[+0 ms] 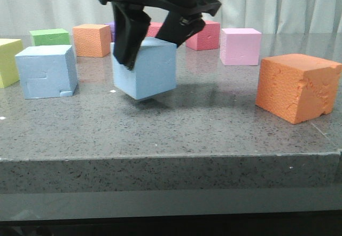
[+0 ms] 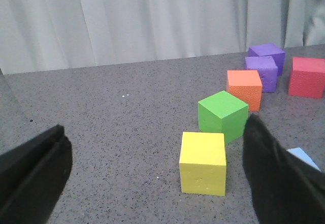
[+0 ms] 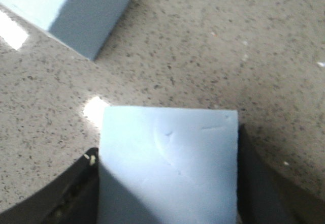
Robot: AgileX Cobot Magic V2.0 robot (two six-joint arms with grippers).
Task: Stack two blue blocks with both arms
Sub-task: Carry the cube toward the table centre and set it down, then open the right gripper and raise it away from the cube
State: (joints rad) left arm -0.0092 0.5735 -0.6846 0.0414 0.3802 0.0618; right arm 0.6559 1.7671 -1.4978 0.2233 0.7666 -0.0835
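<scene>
Blue block (image 1: 147, 70) tilts above the speckled grey table (image 1: 214, 134).

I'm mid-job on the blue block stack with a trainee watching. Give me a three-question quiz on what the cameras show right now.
1. True or false: the right hand is shut on a light blue foam cube.
2. Multiple choice: in the front view, where is the other light blue foam cube with the stepped seam? A) on the grey speckled table, left of the gripped cube B) on top of the gripped cube C) in the left hand
3. Fill in: the left hand is ____ and holds nothing.

Key: 1 true; 2 A; 3 open
</scene>
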